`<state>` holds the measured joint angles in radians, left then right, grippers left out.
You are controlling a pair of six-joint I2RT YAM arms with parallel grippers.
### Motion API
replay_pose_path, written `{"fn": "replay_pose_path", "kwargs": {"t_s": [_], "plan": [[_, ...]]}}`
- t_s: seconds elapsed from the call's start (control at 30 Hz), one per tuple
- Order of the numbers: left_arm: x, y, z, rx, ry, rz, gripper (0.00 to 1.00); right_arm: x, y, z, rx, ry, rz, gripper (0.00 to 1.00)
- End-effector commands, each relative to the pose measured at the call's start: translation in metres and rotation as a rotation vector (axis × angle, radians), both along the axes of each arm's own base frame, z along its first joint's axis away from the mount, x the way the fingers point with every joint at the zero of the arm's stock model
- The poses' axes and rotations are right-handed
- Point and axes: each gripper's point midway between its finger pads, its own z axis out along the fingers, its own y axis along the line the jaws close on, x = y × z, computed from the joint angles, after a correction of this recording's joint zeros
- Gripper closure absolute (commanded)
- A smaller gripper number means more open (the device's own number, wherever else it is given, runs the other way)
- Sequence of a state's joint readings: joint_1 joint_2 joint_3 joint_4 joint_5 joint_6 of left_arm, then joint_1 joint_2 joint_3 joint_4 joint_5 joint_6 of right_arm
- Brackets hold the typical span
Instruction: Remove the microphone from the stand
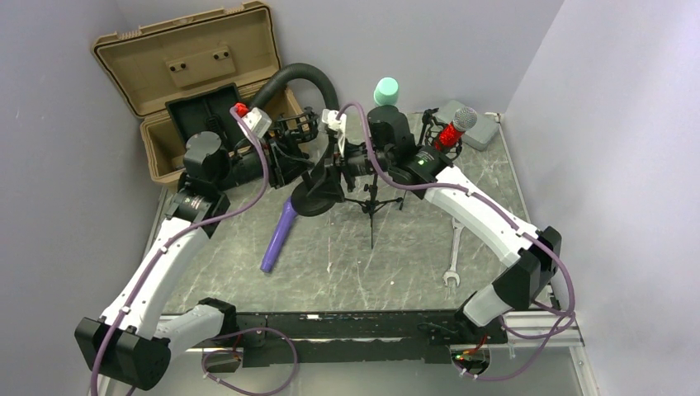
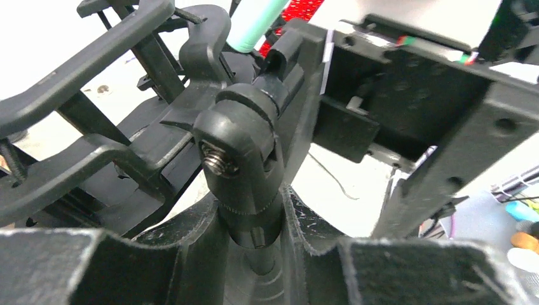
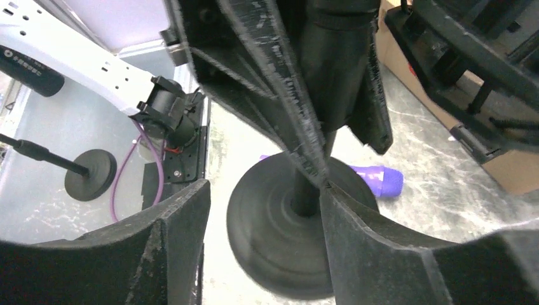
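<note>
A black microphone stand with a round base (image 1: 318, 200) is held in the air above mid-table. Its empty clip and pivot joint (image 2: 245, 159) fill the left wrist view. My left gripper (image 1: 312, 169) is shut on the stand's pole just below the joint. My right gripper (image 1: 345, 162) comes in from the right and is open. Its fingers (image 3: 162, 254) straddle the pole and base (image 3: 279, 235), with the right finger touching the pole. A purple microphone (image 1: 279, 235) lies flat on the table below the base, also in the right wrist view (image 3: 376, 181).
A tan case (image 1: 198, 74) stands open at the back left with a black hose. A mint microphone (image 1: 385, 89) and a red one (image 1: 454, 128) are at the back right. A tripod stand (image 1: 371, 202) is close to the right gripper. A wrench (image 1: 453, 256) lies at the right.
</note>
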<state>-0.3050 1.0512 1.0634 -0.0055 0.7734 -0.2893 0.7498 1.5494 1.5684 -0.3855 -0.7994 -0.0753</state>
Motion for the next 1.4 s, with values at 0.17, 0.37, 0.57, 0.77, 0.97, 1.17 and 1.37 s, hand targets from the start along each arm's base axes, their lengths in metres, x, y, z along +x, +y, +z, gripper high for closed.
{"fn": "replay_pose_path", "kwargs": {"t_s": [0.17, 0.37, 0.57, 0.77, 0.97, 1.17, 1.37], "plan": [[0.04, 0.012, 0.014, -0.005, -0.164, 0.138, 1.0, -0.013, -0.018, 0.025, 0.057, -0.119, 0.003, 0.27], [0.072, 0.002, -0.009, -0.027, -0.235, 0.136, 1.0, -0.015, -0.045, 0.034, 0.096, -0.133, 0.006, 0.25], [0.107, -0.009, -0.042, 0.039, -0.275, 0.135, 1.0, -0.023, -0.07, 0.045, 0.134, -0.172, 0.013, 0.25], [0.139, -0.018, -0.081, 0.094, -0.306, 0.151, 1.0, -0.037, -0.086, 0.051, 0.158, -0.202, 0.059, 0.25], [0.161, -0.026, -0.118, 0.133, -0.342, 0.161, 1.0, -0.048, -0.096, 0.053, 0.158, -0.233, 0.095, 0.24], [0.18, -0.025, -0.155, 0.179, -0.315, 0.192, 1.0, -0.046, -0.103, 0.05, 0.158, -0.233, 0.088, 0.24], [0.19, -0.026, -0.184, 0.203, -0.27, 0.213, 1.0, -0.043, -0.106, 0.05, 0.161, -0.226, 0.084, 0.24]]}}
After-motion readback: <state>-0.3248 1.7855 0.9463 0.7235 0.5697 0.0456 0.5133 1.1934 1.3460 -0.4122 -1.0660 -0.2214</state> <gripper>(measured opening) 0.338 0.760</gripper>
